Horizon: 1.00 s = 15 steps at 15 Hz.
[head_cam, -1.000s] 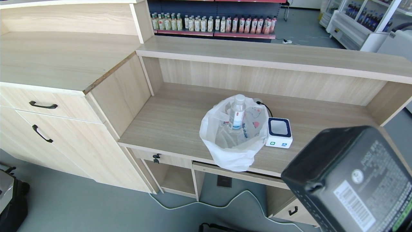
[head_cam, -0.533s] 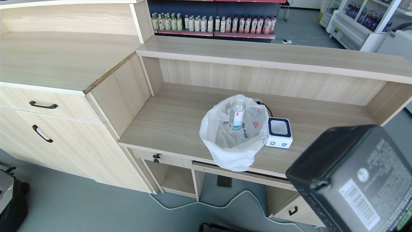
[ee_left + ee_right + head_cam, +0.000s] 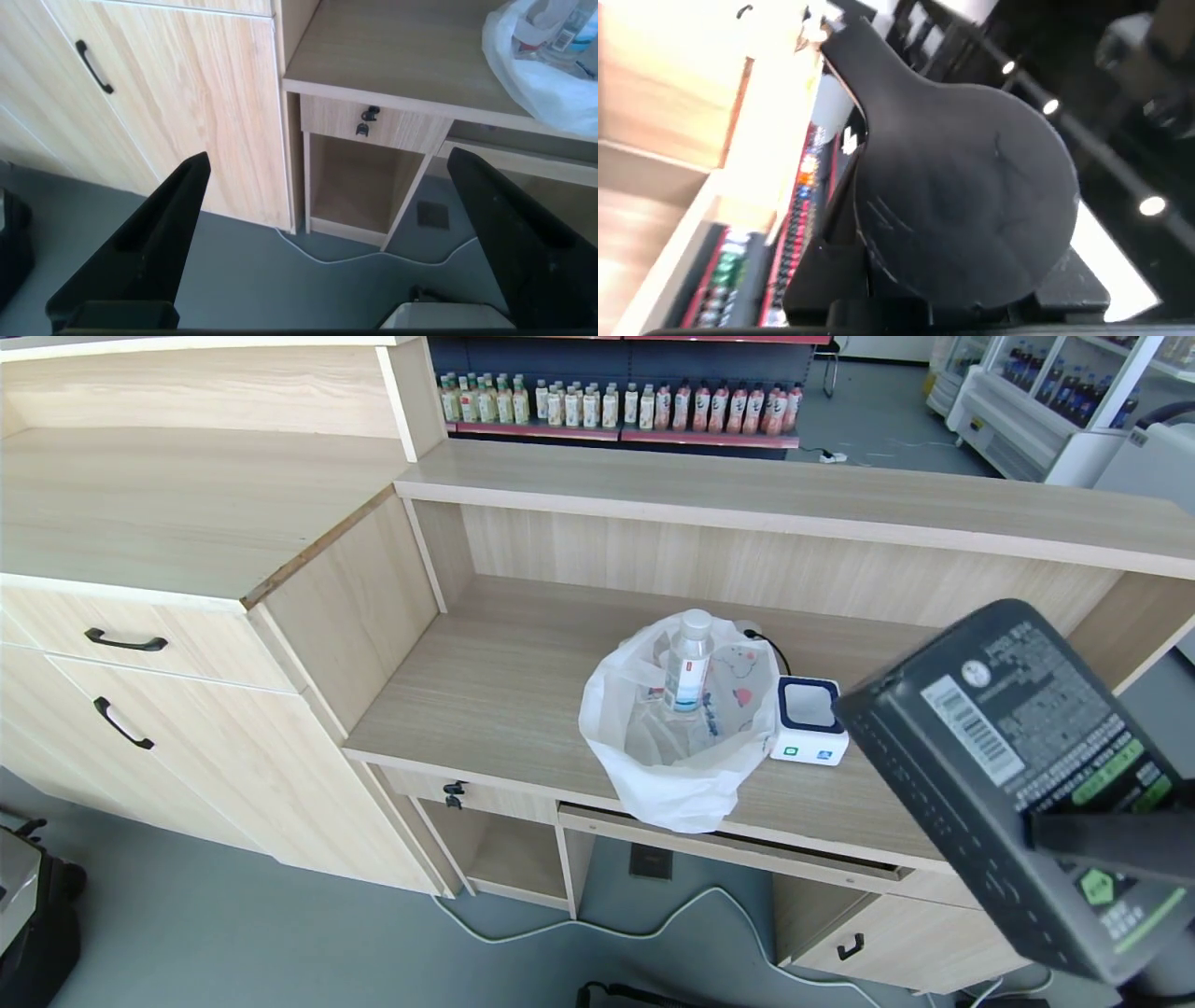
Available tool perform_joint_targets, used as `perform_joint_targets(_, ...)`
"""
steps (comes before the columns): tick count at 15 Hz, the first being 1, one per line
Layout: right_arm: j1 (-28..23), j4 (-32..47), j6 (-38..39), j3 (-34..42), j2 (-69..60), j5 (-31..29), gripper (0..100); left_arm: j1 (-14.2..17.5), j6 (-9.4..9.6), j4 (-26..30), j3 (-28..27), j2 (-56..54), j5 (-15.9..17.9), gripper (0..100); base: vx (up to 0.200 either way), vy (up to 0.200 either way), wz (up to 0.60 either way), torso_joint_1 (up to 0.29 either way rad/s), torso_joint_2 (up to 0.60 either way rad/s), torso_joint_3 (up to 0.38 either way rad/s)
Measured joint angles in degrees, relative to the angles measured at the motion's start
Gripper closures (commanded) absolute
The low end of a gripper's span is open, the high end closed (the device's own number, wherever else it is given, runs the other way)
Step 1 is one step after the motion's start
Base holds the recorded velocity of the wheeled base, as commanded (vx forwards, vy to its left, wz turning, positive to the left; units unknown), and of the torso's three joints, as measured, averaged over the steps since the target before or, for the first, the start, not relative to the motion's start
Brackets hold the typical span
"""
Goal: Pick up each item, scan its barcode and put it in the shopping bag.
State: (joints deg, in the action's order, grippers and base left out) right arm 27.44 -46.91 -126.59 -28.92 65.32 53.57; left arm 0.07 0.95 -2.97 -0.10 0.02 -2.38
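Head view is showing the task partway through: a water bottle [image 3: 689, 658] is already standing upright inside the white shopping bag [image 3: 672, 747], which is sitting open on the table [image 3: 523, 691] and touching the small white scanner [image 3: 809, 719] on its right side. The right hand [image 3: 1102, 845] is gripping a black package [image 3: 1008, 775], with one dark finger pressing across its labelled face, and is holding it tilted in the air on the robot's right, closer to the camera than the scanner. The barcode [image 3: 971, 728] is facing up towards the camera rather than down at the scanner's dark window, so this item is probably waiting to be scanned. From the right wrist, the same package [image 3: 962, 205] is looming close against the lens. The left hand [image 3: 327, 243] is held high in front of the table, over the floor, with its two fingers spread wide and nothing between them. What is remaining, as I am judging it: turning the barcode to the scanner, getting the read, then lowering the package into the bag beside the bottle. Whether more items are waiting I cannot tell.
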Motion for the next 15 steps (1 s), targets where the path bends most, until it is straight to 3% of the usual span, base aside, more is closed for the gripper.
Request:
perform_joint_targets(1,-5.0,0.0,7.7,-0.3,-0.1,-2.8,100,0.0,0.02,0.0,0.0,0.0,0.0,0,0.000,0.000,0.00,0.000,0.00,0.000)
perform_joint_targets(3,-17.9,0.0,29.9,-0.5,-1.0,-13.3,100,0.0,0.02,0.0,0.0,0.0,0.0,0,0.000,0.000,0.00,0.000,0.00,0.000)
perform_joint_targets(5,-28.3,-0.2,48.7,-0.5,-2.3,-32.4,100,0.0,0.02,0.0,0.0,0.0,0.0,0,0.000,0.000,0.00,0.000,0.00,0.000)
perform_joint_targets(7,-32.8,-0.2,66.0,0.9,-3.4,-46.2,100,0.0,0.02,0.0,0.0,0.0,0.0,0,0.000,0.000,0.00,0.000,0.00,0.000)
perform_joint_targets(8,-34.0,-0.2,72.1,1.8,-4.0,-50.0,100,0.0,0.02,0.0,0.0,0.0,0.0,0,0.000,0.000,0.00,0.000,0.00,0.000)
perform_joint_targets(10,-35.1,-0.5,79.8,2.6,-4.7,-51.8,100,0.0,0.02,0.0,0.0,0.0,0.0,0,0.000,0.000,0.00,0.000,0.00,0.000)
perform_joint_targets(13,-35.6,-0.5,82.9,3.3,-5.1,-51.7,100,0.0,0.02,0.0,0.0,0.0,0.0,0,0.000,0.000,0.00,0.000,0.00,0.000)
perform_joint_targets(15,-35.5,-0.3,87.2,3.4,-4.1,-51.7,100,0.0,0.02,0.0,0.0,0.0,0.0,0,0.000,0.000,0.60,0.002,0.00,0.002)
